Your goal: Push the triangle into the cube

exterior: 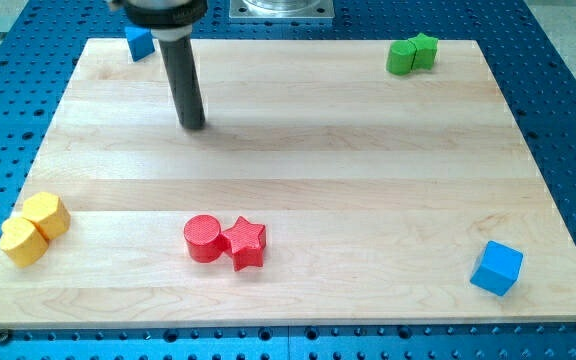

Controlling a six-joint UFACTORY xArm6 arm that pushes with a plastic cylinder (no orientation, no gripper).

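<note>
Approach step: my tip [194, 125], no pincer, near blue triangle [139, 42]; we must push toward blue cube [496, 267].

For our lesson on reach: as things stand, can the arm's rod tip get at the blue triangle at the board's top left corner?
Probably yes: my tip rests just below-right of the blue triangle, with only bare board between them.

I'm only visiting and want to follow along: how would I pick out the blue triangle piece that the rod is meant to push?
Start at the wooden board and go to its corner at the view's top left. The blue triangle sits there at the edge, partly hidden behind the dark rod, just left of and above my tip. The only other blue piece, the blue cube, sits far off at the view's bottom right.
</note>
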